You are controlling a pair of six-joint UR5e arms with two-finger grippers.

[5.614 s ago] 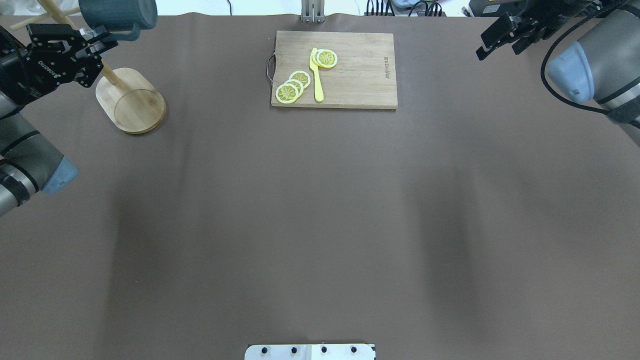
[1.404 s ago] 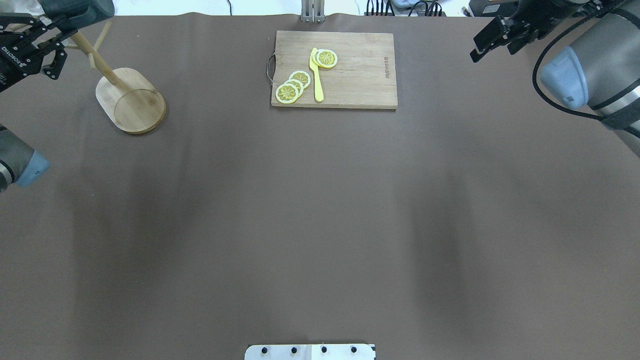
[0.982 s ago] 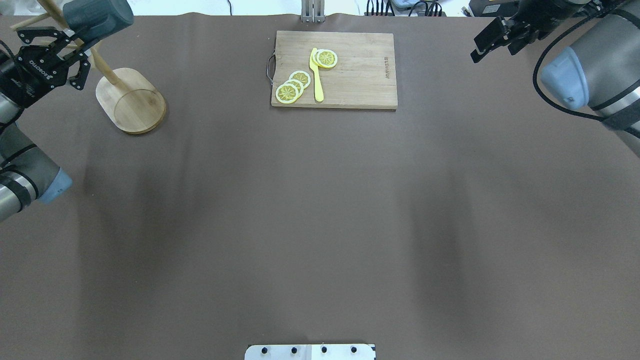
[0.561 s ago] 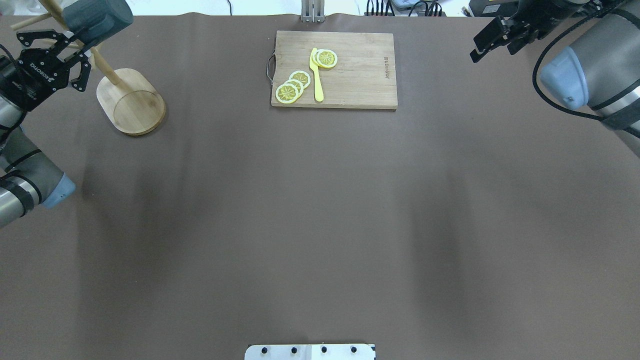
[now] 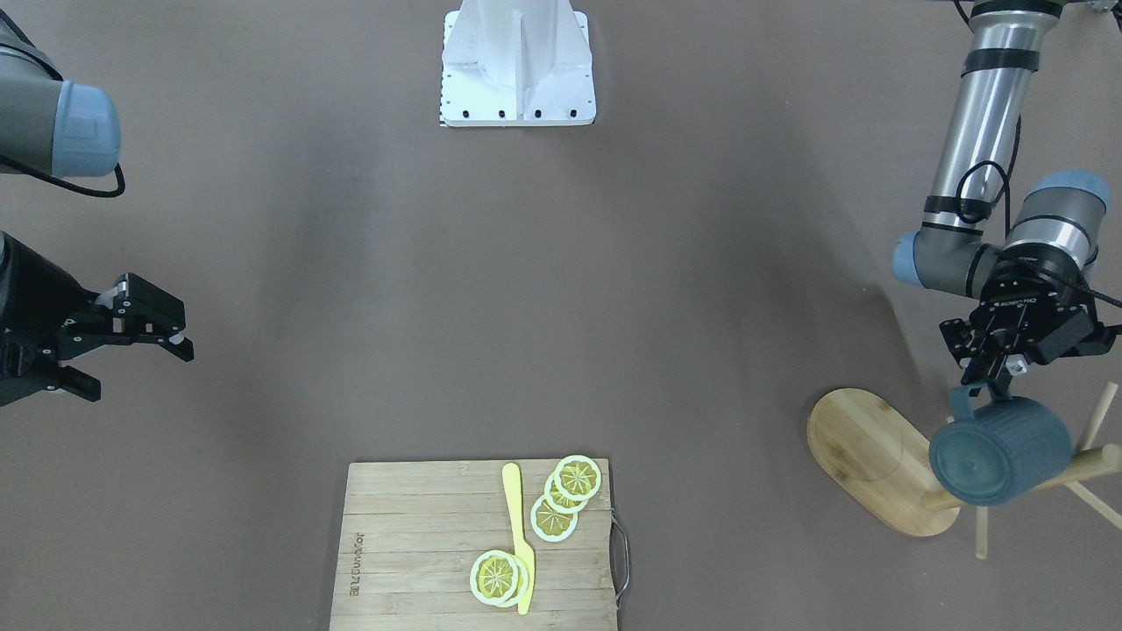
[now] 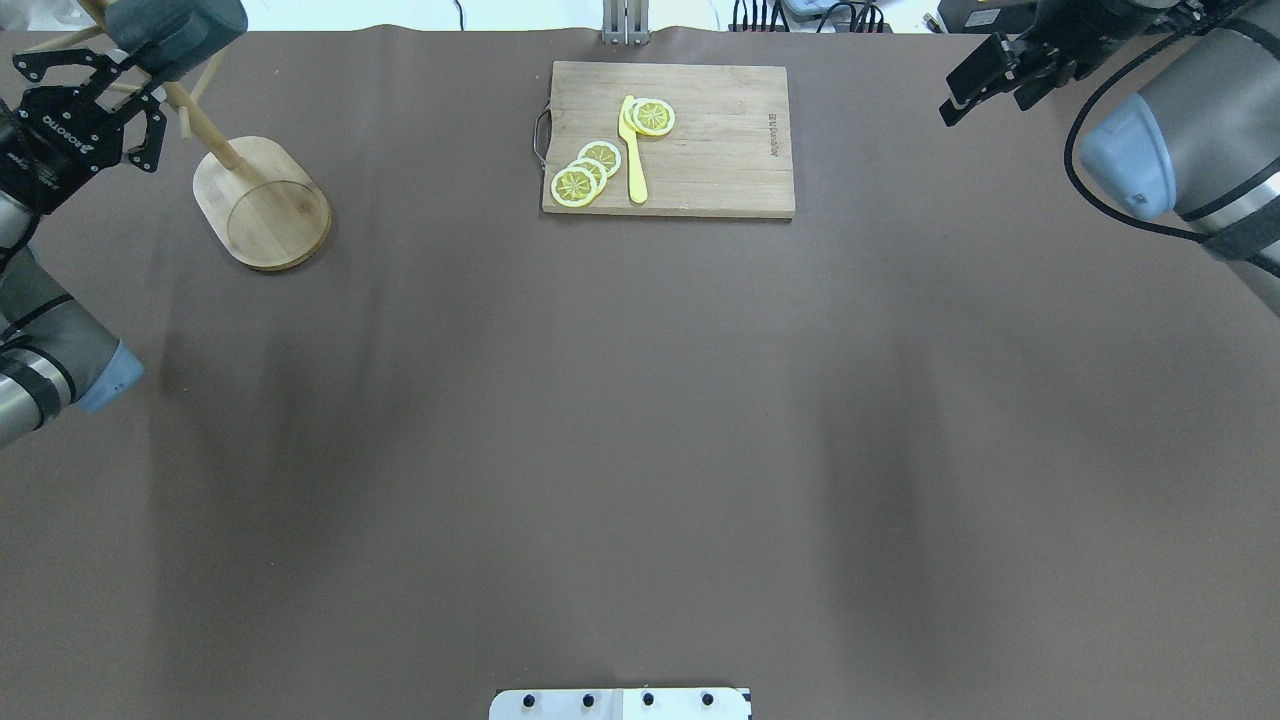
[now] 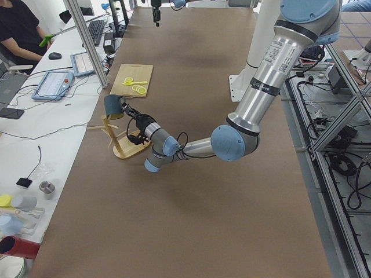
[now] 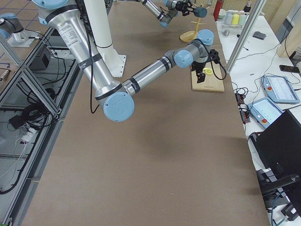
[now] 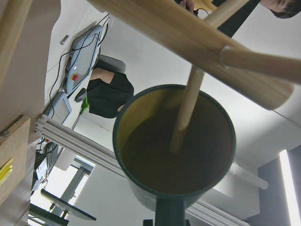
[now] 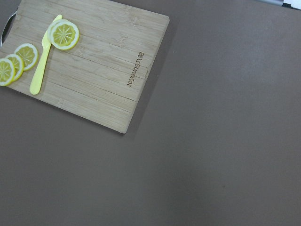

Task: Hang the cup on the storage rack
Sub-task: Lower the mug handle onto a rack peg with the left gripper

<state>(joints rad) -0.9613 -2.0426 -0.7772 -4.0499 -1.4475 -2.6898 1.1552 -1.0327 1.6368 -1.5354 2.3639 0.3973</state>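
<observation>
The teal cup lies on its side in the air beside the storage rack's post, high above the oval base. My left gripper is shut on the cup's handle. In the left wrist view a thin peg reaches into the cup's open mouth. In the overhead view the cup is at the far left corner, above my left gripper. My right gripper is open and empty, far from the rack, at the table's other end.
A bamboo cutting board with lemon slices and a yellow knife lies at the far middle; it also shows in the right wrist view. A white mount plate is at the near edge. Desks with operators stand beyond the far edge.
My left gripper swung back and forth by the rack with the cup; since 0.6 s ago it has moved a little left and farther back. The right arm has barely moved.
</observation>
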